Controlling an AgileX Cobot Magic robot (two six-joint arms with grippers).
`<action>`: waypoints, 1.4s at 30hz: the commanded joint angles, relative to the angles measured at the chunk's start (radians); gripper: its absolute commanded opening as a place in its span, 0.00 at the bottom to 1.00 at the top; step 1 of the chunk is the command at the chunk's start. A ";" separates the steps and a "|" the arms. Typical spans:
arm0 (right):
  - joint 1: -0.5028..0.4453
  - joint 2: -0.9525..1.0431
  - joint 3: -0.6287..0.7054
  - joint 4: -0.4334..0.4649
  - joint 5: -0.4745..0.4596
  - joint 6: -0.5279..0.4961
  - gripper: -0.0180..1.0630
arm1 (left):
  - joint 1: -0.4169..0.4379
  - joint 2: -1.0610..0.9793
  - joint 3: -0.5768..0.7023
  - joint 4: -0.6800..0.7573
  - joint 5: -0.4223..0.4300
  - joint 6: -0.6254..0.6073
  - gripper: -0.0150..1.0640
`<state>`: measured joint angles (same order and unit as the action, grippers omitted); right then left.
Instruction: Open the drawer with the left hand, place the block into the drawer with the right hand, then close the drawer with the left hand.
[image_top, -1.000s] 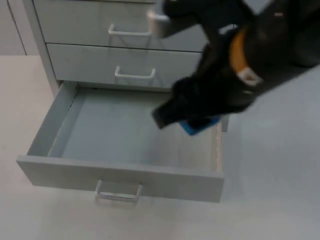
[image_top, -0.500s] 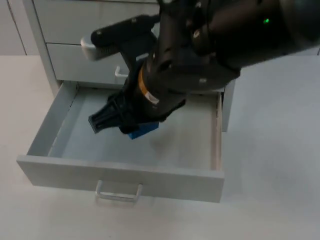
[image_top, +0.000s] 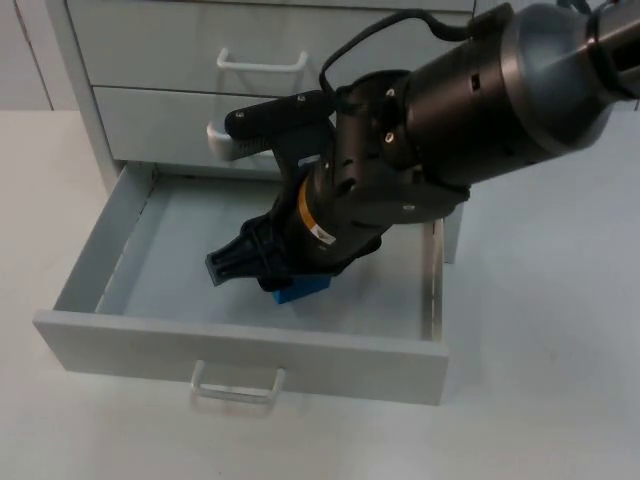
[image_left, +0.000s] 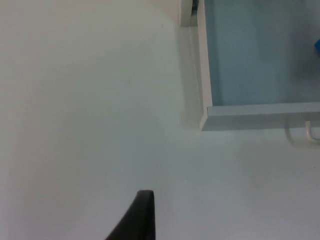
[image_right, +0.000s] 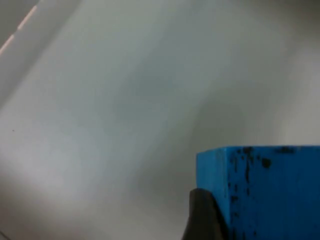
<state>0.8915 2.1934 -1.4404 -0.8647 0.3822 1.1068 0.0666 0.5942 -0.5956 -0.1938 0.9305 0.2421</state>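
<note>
Holding one blue block (image_top: 302, 290) in the right gripper (image_top: 262, 270) over one open drawer (image_top: 240, 350); no legible writing.

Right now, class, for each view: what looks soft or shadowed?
Top view: the right tool casts a faint shadow on the open grey drawer's floor. Right wrist view: the speckled blue block is soft-edged. Left wrist view: the black fingertip is blurred.
</note>
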 joint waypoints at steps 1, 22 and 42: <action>-0.001 0.005 -0.007 -0.011 -0.012 0.004 0.43 | 0.004 -0.007 0.003 -0.004 -0.002 0.000 0.99; 0.014 -0.082 -0.006 0.011 0.086 -0.012 0.62 | 0.004 -0.007 0.003 -0.002 -0.002 0.000 0.99; 0.040 -0.473 0.299 0.482 0.256 -0.480 0.62 | 0.004 -0.007 0.003 0.001 -0.004 0.000 0.99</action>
<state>0.9245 1.7538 -1.1920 -0.3912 0.6574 0.6349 0.0666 0.5942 -0.5956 -0.1938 0.9305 0.2421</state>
